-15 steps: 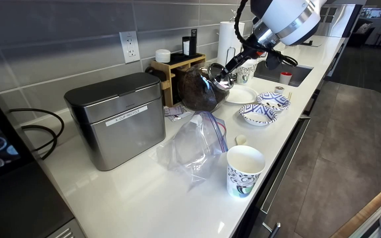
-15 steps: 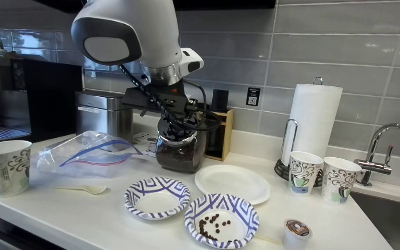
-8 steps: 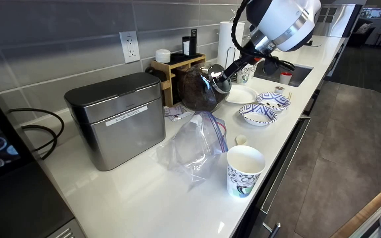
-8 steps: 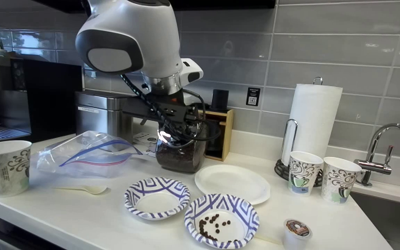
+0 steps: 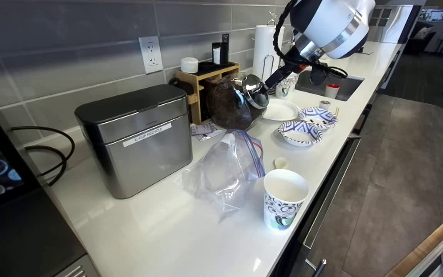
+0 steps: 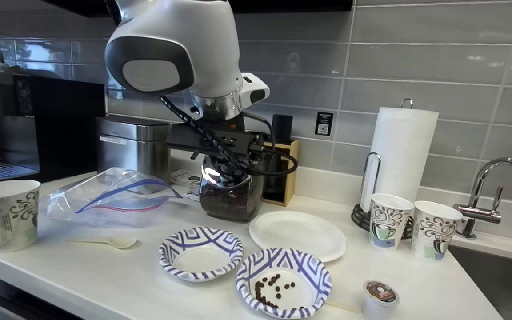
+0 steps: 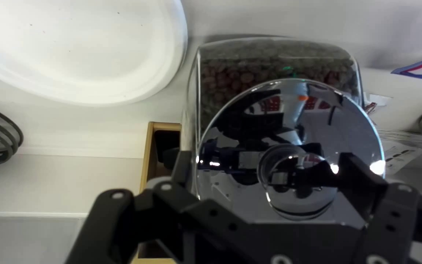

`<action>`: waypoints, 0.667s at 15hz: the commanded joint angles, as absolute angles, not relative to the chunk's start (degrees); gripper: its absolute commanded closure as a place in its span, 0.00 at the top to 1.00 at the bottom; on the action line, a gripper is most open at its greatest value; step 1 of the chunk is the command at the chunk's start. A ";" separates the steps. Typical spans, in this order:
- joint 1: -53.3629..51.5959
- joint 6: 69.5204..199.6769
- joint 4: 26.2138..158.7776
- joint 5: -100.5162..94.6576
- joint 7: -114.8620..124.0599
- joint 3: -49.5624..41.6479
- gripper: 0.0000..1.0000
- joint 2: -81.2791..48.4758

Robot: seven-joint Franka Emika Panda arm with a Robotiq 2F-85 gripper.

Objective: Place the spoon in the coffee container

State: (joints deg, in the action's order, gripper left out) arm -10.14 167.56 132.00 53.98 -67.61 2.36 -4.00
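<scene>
The coffee container (image 5: 227,104) is a rounded glass pot full of dark beans, standing beside the wooden shelf. Its chrome lid (image 7: 229,205) with a round knob (image 7: 299,200) covers the mouth, as the wrist view shows. My gripper (image 7: 264,160) is open over that lid, its fingers (image 7: 182,165) wide apart on either side of the knob and nothing held. In an exterior view the gripper (image 5: 264,89) hovers right at the lid; whether it touches cannot be told. A pale spoon (image 6: 118,242) lies on the counter near the plastic bag, partly behind a paper cup in an exterior view.
Patterned bowls (image 6: 200,255) and a white plate (image 6: 300,235) stand before the container. A plastic bag (image 5: 229,169), a paper cup (image 5: 285,200) and a metal box (image 5: 148,154) surround it. A wooden shelf (image 6: 290,178) is close behind; paper towels (image 6: 402,155) stand farther along.
The lid lay over the container's mouth a second ago; it still lies over it. My gripper has opened, dipped, then drawn slightly back from the lid. The spoon has not moved.
</scene>
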 commanded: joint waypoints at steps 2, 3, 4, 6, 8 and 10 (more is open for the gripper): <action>-9.48 162.42 133.47 43.65 -59.20 -0.19 1.00 -1.76; -9.35 160.77 133.10 42.82 -58.53 -0.53 1.00 -1.56; -9.23 159.56 132.79 42.34 -58.04 -0.75 1.00 -1.36; -8.98 156.98 132.56 40.66 -56.51 -1.35 1.00 -0.61; -8.59 153.90 132.45 38.79 -54.85 -1.94 1.00 0.63; -8.23 150.45 132.25 36.93 -53.71 -2.49 1.00 1.85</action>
